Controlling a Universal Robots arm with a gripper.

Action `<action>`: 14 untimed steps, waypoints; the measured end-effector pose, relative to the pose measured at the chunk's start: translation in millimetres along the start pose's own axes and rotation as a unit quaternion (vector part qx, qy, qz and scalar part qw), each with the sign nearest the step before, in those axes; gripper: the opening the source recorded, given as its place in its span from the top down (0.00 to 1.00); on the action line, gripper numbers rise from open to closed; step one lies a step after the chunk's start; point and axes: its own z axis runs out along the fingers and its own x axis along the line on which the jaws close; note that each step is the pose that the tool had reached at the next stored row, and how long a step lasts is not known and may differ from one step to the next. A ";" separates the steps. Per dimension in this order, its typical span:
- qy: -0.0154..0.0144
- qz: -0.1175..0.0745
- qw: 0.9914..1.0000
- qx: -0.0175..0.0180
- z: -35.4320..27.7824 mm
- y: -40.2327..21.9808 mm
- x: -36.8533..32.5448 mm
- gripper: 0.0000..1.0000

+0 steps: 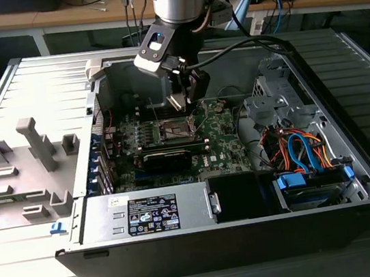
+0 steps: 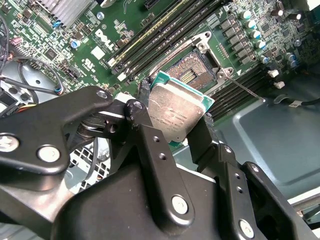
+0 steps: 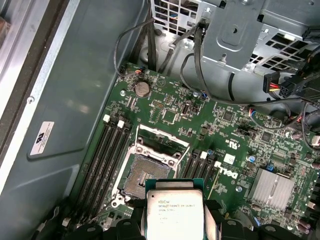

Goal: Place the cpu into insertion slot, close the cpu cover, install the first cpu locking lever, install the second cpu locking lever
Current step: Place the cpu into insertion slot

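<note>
1. Black fingers (image 2: pixel 146 135) of the gripper (image 2: pixel 175 120) are seen closest in the second wrist view, and they are clamped on two opposite edges of the chip (image 2: pixel 177 107).
2. The chip is a small flat square with a silvery-grey face and a thin green edge, and it is held in the air above the socket (image 2: pixel 192 72), not yet set into it.
3. The socket is left open, so its dark middle can be seen inside a silvery metal rim on the green board (image 2: pixel 100 55).
4. A thin metal lever (image 2: pixel 245 89) is seen sticking out from one corner of the socket.
5. Long black card slots (image 3: pixel 107 160) are lined up just beside the socket, on both of its sides.
6. In the first wrist view the chip (image 3: pixel 174 212) is seen near one edge of the socket (image 3: pixel 145 177), and a round silver battery (image 3: pixel 142 89) is found well apart from the socket.
7. In the exterior view the gripper (image 1: pixel 183 99) is seen hanging above the socket (image 1: pixel 173 130) inside the open computer case (image 1: pixel 48 96).
8. Blue and orange wires (image 1: pixel 300 150) are bunched well away from the socket, toward the exterior view's right.
</note>
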 end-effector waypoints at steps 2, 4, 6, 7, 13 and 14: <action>0.000 0.001 1.000 0.000 0.1 0.0 0.0 0.45; 0.000 0.002 1.000 0.000 0.1 0.0 0.0 0.45; 0.000 0.003 1.000 0.000 0.2 0.0 0.0 0.45; 0.000 0.004 1.000 0.000 0.2 0.0 0.0 0.45; 0.000 0.006 1.000 0.000 0.3 0.0 0.0 0.45; 0.000 0.006 1.000 0.000 0.3 0.0 0.0 0.45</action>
